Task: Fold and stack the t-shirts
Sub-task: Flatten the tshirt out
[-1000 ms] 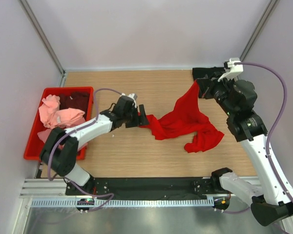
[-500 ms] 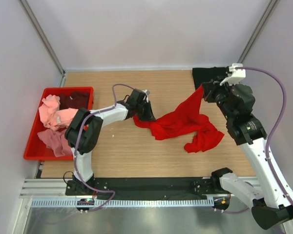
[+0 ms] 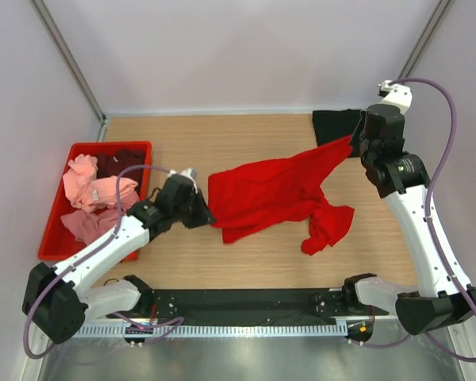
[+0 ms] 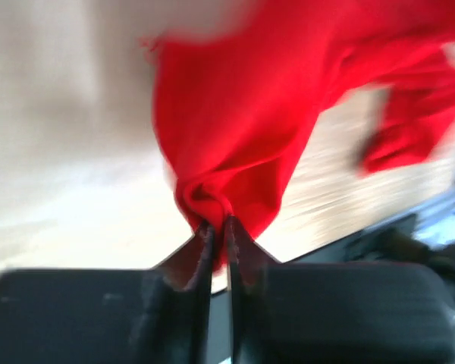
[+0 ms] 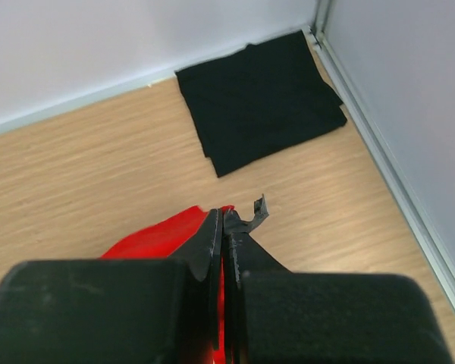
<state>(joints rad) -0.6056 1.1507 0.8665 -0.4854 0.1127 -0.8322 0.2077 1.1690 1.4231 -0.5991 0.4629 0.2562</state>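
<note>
Wooden table, pale walls. The red crate holds pink shirts and a maroon shirt. Right of the crate, left pincer and right pincer each clamp the red t-shirt.

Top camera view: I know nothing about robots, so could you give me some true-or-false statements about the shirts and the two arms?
1. The left gripper and the right gripper are both shut on the red t-shirt. True.
2. The red t-shirt lies neatly folded. False: it is stretched between the two grippers, with one part crumpled on the table.
3. A black t-shirt lies folded flat in the far right corner. True.
4. The crate is empty. False: it holds pink shirts and a dark one.
</note>
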